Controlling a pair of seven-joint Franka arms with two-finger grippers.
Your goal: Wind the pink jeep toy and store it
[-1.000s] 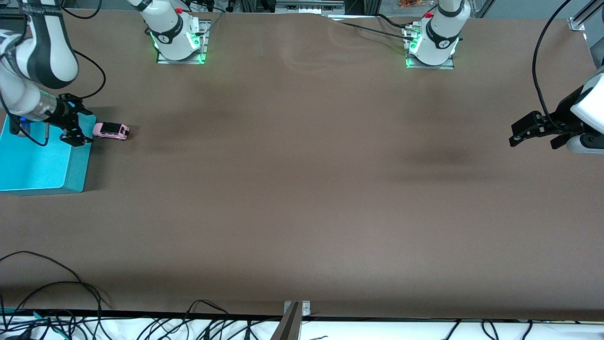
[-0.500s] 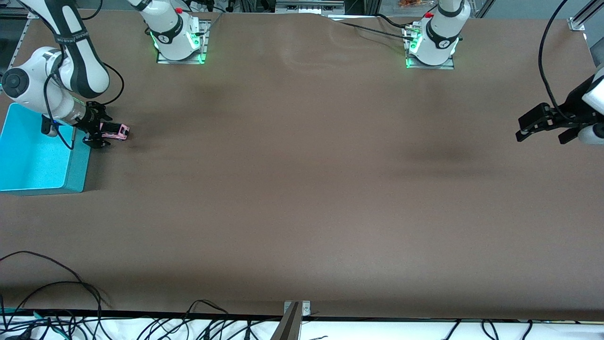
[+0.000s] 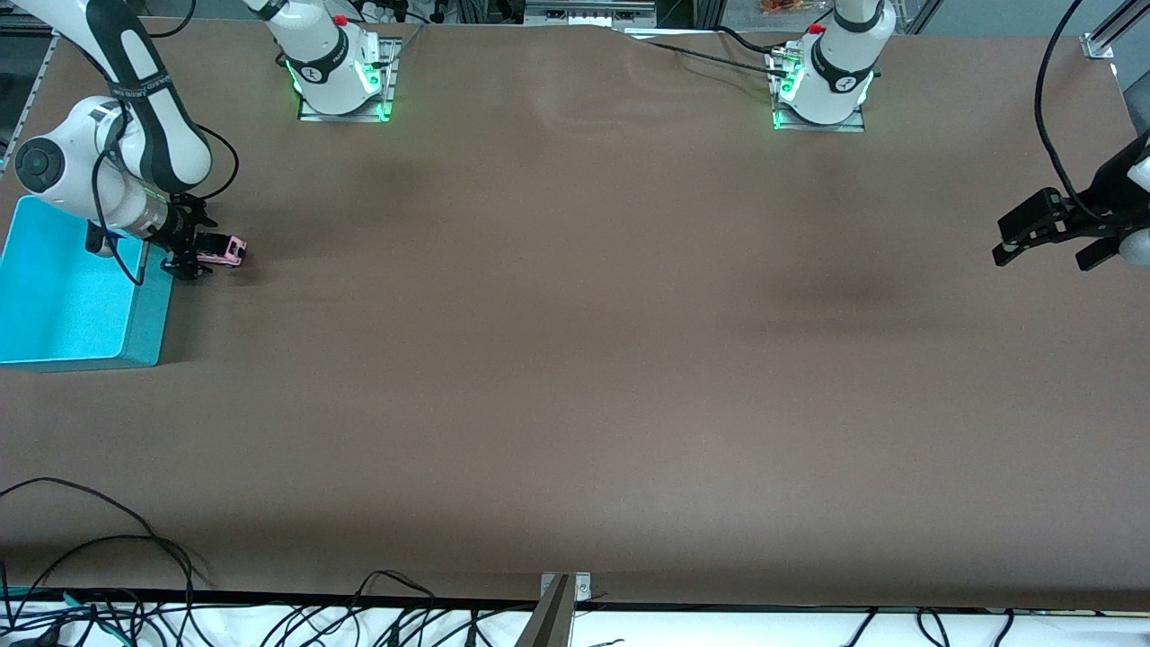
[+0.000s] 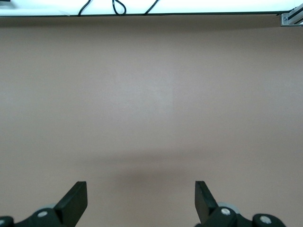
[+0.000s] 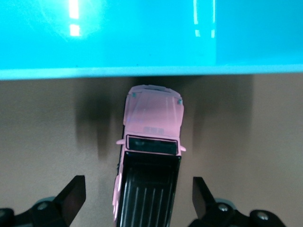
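The pink jeep toy [image 3: 230, 251] stands on the brown table beside the turquoise bin [image 3: 72, 310], at the right arm's end. My right gripper [image 3: 199, 255] is low over it and open. In the right wrist view the jeep [image 5: 152, 123] points its hood at the bin wall [image 5: 142, 42]. The gripper [image 5: 138, 196] straddles the black roof, and both fingers [image 5: 73, 194] stand clear of its sides. My left gripper [image 3: 1033, 238] hangs open and empty over the left arm's end of the table. It shows in the left wrist view [image 4: 140, 198] above bare table.
The bin's wall is a finger's width from the jeep's hood. Both arm bases [image 3: 337, 67] stand along the table edge farthest from the front camera. Cables [image 3: 108, 548] lie at the edge nearest that camera.
My right gripper has swung from over the bin's edge down to the jeep, and its fingers now straddle it. My left gripper has drifted a little toward its end of the table.
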